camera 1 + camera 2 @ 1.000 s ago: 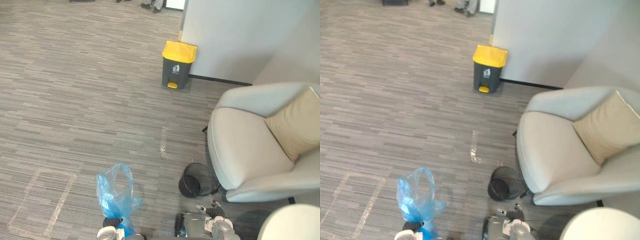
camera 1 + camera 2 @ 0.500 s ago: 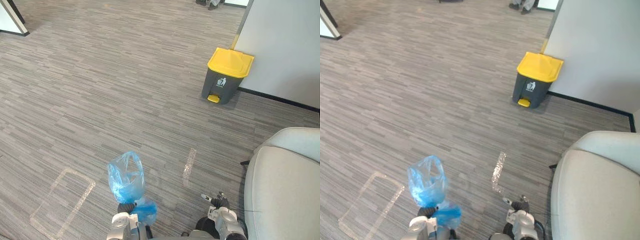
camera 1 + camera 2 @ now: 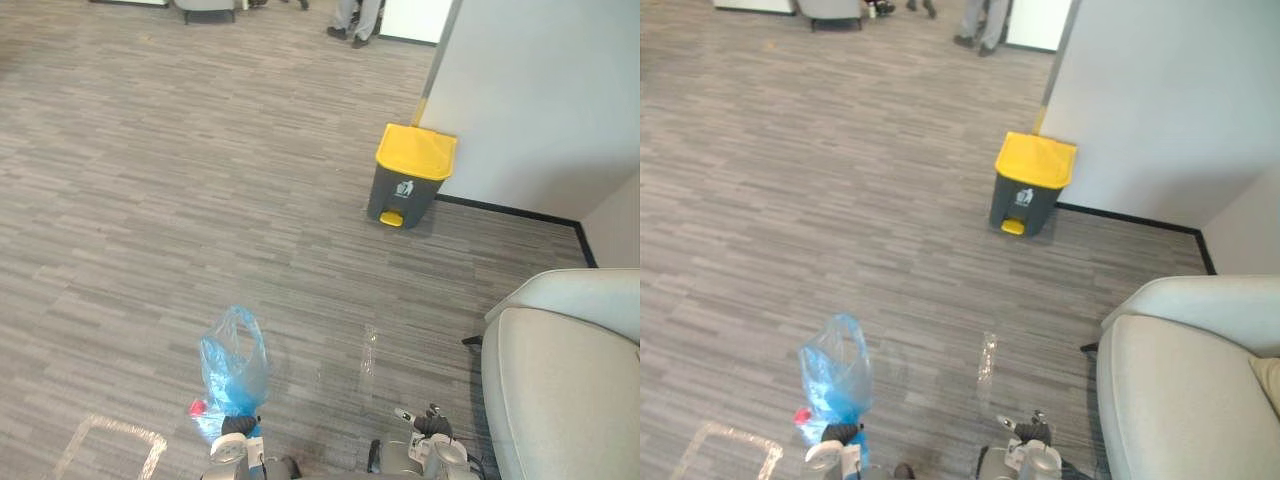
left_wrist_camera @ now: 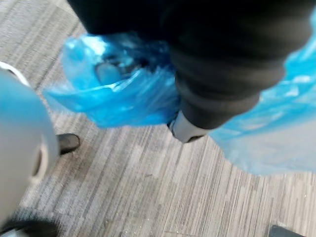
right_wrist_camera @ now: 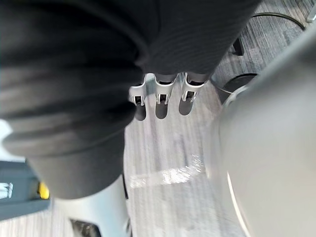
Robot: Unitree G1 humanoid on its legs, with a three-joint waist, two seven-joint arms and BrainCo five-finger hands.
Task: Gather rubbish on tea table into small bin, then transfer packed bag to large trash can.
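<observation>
**Blue bag in our left hand, yellow-lidded bin ahead**

We hold the blue bag (image 3: 233, 365) in our left hand (image 3: 236, 430), whose fingers are curled tight round the bunched plastic. The bag's loose top billows beyond the hand, and something red (image 3: 197, 407) shows through its lower side. Our right hand (image 3: 428, 425) hangs close to the pale armchair (image 3: 560, 390), fingers loosely straight and holding nothing. The grey bin with the yellow lid (image 3: 410, 180) stands well apart from the bag, on the floor (image 3: 150, 200) at the foot of the white wall (image 3: 540, 90), lid down. A short strip of tape (image 3: 369, 350) lies on the floor between bag and bin. A person's legs (image 3: 355, 15) show at the floor's far edge.
</observation>
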